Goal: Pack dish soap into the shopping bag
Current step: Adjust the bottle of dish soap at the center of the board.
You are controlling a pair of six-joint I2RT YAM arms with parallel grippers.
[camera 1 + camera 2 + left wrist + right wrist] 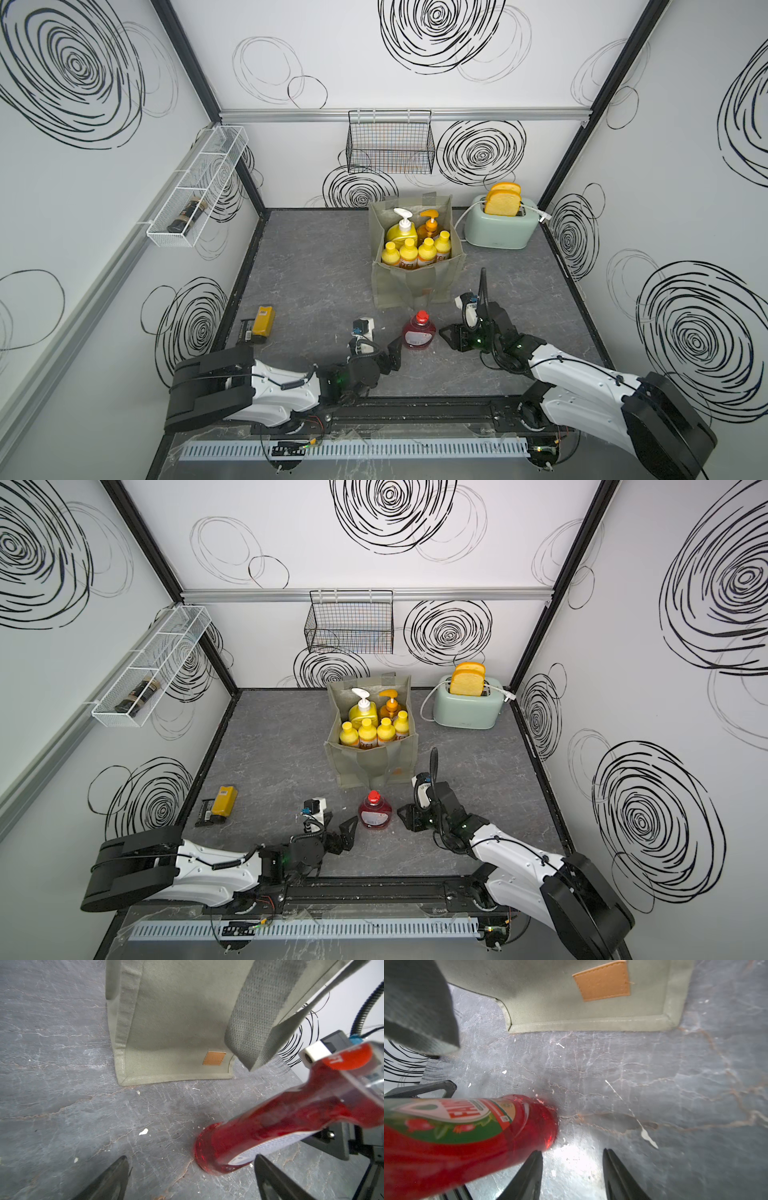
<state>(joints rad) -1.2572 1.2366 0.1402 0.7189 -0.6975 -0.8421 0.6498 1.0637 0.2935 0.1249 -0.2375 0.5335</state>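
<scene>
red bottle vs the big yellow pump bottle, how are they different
Place: the red bottle stands on the table in front of the shopping bag; the yellow pump bottle stands inside it.
Top: the red bottle has a red cap, the yellow pump bottle a white pump.
Body: the red bottle is see-through red, the yellow pump bottle opaque yellow.
Both are upright.
</scene>
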